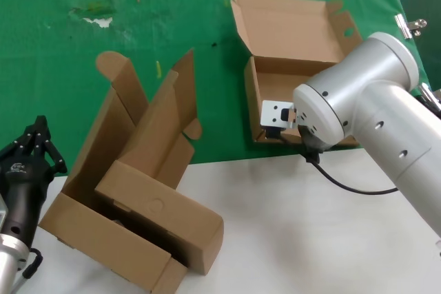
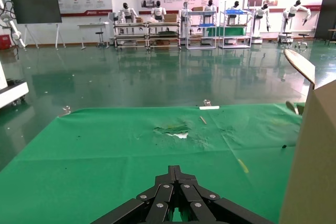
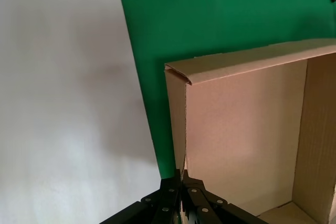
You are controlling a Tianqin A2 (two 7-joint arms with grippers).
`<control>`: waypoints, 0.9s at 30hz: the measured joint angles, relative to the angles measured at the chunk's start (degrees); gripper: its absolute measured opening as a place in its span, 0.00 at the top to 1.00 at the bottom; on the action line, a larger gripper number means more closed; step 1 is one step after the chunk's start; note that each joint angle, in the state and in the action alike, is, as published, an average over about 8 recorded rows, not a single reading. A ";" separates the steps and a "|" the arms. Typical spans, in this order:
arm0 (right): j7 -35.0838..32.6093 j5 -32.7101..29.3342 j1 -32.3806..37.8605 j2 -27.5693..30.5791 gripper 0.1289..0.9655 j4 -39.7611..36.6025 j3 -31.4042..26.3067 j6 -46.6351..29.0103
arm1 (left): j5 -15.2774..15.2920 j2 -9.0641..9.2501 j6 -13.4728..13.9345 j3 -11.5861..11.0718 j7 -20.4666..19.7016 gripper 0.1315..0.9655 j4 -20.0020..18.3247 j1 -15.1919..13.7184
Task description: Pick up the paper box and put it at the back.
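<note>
Head view shows the paper box [image 1: 293, 74] lying open on the green sheet [image 1: 55, 67], its lid folded back toward the far side and its tray just beyond the edge of the white tabletop [image 1: 310, 239]. The right pincer [image 1: 298, 134] is at the tray's near wall, mostly hidden behind the arm's own wrist. Seen from the right wrist, its fingers [image 3: 181, 192] meet on the thin cardboard wall, one on the inside and one on the outside, so the right pincer appears clamped on the paper box. The step in hand looks like the grasp itself, or the start of the carry, since the box already rests on the green sheet near its front edge. The next move probably calls for lifting without tearing or folding the flimsy wall, then carrying the box farther onto the sheet while keeping it level. The left pincer [image 1: 33, 144] waits at the near left, fingers drawn together and holding nothing, beside two other brown boxes [image 1: 148, 197] straddling the tabletop edge.
</note>
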 joint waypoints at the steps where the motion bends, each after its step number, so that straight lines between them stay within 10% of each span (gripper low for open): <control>1: 0.18 -0.09 0.04 -0.29 0.99 -0.31 0.18 0.00 | 0.00 0.00 0.00 0.00 0.00 0.99 0.00 0.00; 27: 3.06 1.42 -6.65 3.55 0.76 16.74 8.60 -3.24 | 0.00 0.00 0.00 0.00 0.00 0.99 0.00 0.00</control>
